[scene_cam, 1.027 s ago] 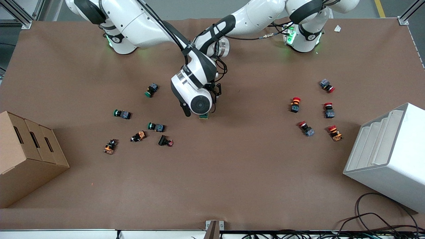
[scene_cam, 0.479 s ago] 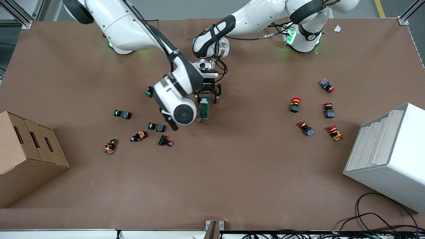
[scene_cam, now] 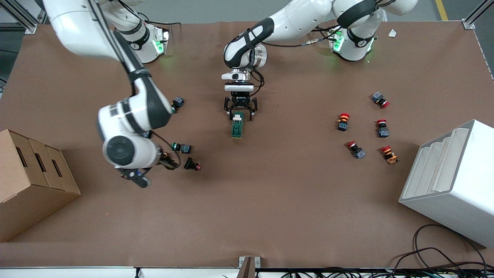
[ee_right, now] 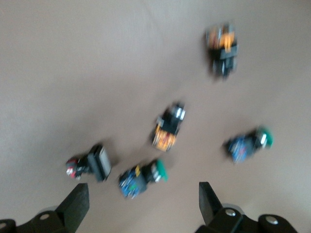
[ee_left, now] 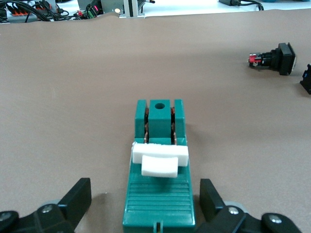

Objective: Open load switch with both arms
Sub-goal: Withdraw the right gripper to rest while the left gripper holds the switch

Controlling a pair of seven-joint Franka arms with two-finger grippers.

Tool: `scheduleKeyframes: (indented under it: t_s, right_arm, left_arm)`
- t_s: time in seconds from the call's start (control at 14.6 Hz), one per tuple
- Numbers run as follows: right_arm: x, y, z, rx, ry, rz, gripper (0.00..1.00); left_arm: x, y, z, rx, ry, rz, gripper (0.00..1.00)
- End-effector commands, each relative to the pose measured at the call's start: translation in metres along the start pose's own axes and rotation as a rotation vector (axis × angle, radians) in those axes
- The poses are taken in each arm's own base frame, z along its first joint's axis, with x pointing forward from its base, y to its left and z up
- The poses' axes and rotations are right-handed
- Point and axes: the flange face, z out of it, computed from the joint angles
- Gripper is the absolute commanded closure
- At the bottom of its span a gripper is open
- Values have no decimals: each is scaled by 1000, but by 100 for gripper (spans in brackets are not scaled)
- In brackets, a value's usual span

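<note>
Brown-covered table point(scene_cam: 270, 216), cardboard box point(scene_cam: 31, 181), white stepped bin point(scene_cam: 455, 181), grey floor.

— What do the two arms look like?
— The right arm point(scene_cam: 127, 112) and the left arm point(scene_cam: 293, 23) are glossy white with rounded shells and black bands at the joints. Black cables run along both, and each base glows green.
— And the ends?
— Each carries a black two-finger claw: the left claw point(scene_cam: 240, 112) hangs under a silver wrist ring, and the right claw point(ee_right: 143, 206) shows small screws.

Looks like a robotics lab: brown-covered table point(scene_cam: 270, 200) framed by aluminium rails point(scene_cam: 476, 15), loose cables point(scene_cam: 444, 255) trailing (push buttons point(scene_cam: 343, 121) scattered about).
</note>
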Motion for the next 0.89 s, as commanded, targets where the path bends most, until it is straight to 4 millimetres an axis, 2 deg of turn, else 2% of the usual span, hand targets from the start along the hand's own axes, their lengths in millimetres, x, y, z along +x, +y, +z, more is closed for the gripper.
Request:
scheduleKeyframes:
  t_s: [0.0, 0.07, 0.14, 0.27, 0.41, 0.62, 0.82]
  right_arm:
    - [44, 64, -23, 33, 35, -183, 0]
    - [64, 93, -30, 45, 41, -245, 0]
    - [75, 112, -34, 51, 45, -304, 0]
    - [85, 143, -49, 37, 65, -379, 0]
    - [86, 167, -64, 16, 61, -413, 0]
    - [84, 203, -98, 40, 70, -404, 0]
    - [74, 224, -125, 44, 74, -411, 0]
  left_arm:
    - [3, 1, 6, 0, 13, 0, 1]
    - [6, 2, 6, 1, 16, -7, 1]
    - [9, 2, 6, -1, 19, -8, 1]
    - [13, 3, 5, -1, 23, -11, 2]
    - [18, 4, 4, 1, 24, -5, 2]
    - [20, 4, 4, 3, 27, -4, 2]
    - [21, 4, 4, 2, 27, -6, 2]
